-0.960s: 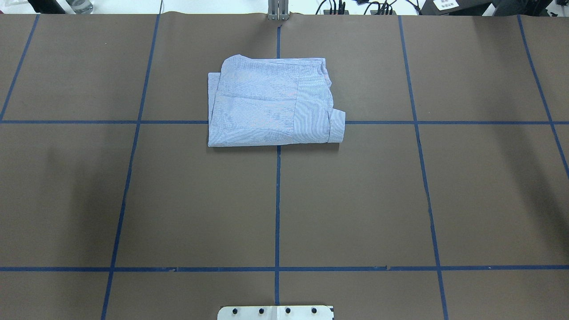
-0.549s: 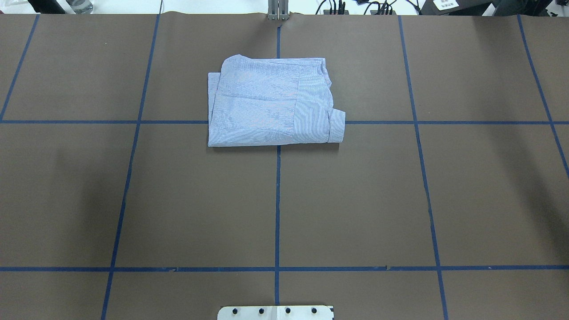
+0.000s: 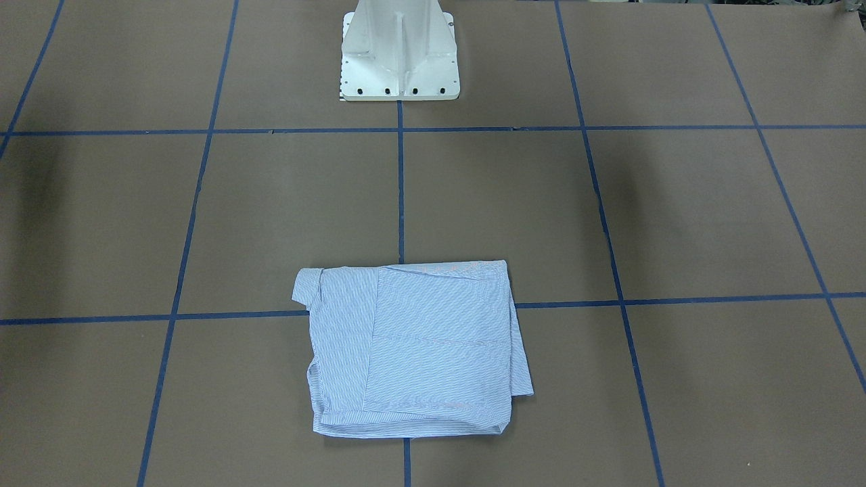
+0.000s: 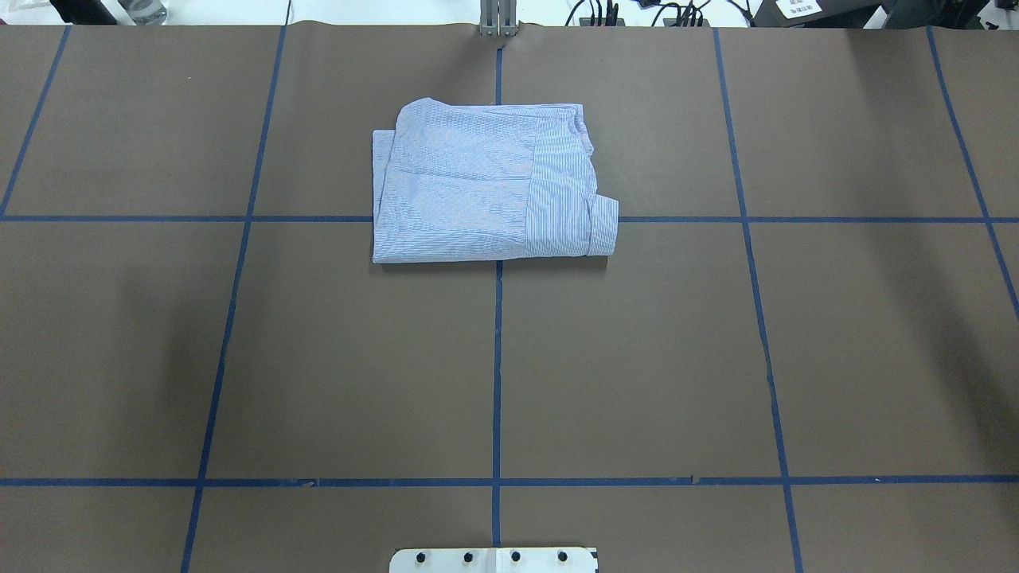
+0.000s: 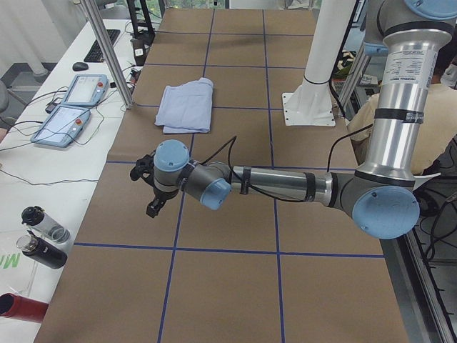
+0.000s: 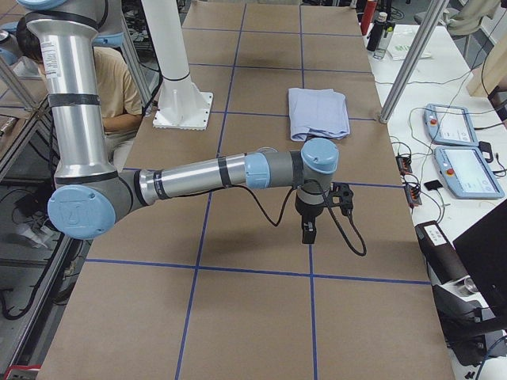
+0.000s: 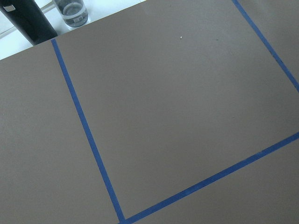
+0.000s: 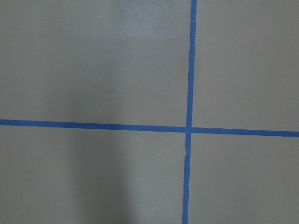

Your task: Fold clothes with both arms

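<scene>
The light blue-and-white pinstriped shirt (image 4: 486, 187) lies folded into a flat rectangle on the brown table, far of centre, with a cuff sticking out at its near right corner. It also shows in the front view (image 3: 413, 352) and both side views (image 5: 187, 107) (image 6: 318, 111). Neither arm touches it. My left gripper (image 5: 151, 193) hangs over the table's left end, well away from the shirt. My right gripper (image 6: 309, 229) hangs over the right end, pointing down. Both show only in the side views, and both are wide open.
The white pedestal base (image 3: 399, 61) stands at the robot's side of the table. Blue tape lines grid the brown cover. Teach pendants (image 5: 71, 103) (image 6: 463, 150) and bottles (image 5: 43, 236) lie on the white bench beyond the far edge. A metal post (image 5: 107, 53) stands there.
The shirt has not moved. The soft shadow on the left of the table has drifted slightly to the right.
</scene>
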Available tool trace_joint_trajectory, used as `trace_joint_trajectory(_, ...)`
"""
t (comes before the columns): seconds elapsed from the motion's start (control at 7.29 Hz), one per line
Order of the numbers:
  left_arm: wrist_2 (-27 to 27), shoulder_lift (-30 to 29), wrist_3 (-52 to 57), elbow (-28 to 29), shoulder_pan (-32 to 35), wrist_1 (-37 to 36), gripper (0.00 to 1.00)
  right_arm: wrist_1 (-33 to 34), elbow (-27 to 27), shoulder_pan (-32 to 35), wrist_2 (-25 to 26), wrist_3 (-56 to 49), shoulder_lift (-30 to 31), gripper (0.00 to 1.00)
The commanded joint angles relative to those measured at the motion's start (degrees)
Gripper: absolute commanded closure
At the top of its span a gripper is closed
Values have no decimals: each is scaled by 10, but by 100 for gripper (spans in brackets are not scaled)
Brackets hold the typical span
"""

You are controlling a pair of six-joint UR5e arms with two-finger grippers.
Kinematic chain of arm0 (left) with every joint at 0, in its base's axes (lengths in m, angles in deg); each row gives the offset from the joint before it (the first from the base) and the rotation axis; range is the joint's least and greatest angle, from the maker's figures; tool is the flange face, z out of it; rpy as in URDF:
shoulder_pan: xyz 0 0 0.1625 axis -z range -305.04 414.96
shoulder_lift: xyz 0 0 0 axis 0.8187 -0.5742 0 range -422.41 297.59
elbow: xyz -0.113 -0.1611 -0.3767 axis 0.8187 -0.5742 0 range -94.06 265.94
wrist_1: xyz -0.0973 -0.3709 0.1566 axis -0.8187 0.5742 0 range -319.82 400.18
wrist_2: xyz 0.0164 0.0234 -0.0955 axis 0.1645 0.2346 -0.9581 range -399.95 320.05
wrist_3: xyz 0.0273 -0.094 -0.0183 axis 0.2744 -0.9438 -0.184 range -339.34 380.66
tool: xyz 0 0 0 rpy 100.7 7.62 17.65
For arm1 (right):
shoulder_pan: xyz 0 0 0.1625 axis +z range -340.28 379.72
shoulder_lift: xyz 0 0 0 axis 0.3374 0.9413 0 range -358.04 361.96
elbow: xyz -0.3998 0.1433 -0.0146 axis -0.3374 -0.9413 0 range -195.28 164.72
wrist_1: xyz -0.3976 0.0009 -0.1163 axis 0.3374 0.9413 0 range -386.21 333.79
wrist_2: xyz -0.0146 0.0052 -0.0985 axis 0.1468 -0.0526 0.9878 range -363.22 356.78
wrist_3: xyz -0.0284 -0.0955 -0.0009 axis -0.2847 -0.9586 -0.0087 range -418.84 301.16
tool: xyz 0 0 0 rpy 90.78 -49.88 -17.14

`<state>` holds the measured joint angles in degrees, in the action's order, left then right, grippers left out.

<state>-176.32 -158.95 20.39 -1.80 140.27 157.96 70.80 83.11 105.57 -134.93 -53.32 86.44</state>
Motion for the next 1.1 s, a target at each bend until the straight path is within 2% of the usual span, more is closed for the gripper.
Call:
trace_joint_trajectory(0.0,-1,-1,0,-1,0,0,0,0,12,-10,-19,-1,-1,0)
trace_joint_trajectory(0.96,-1,1,-1,-14,0,0,0,0,20,-11,-25,-1,6,0)
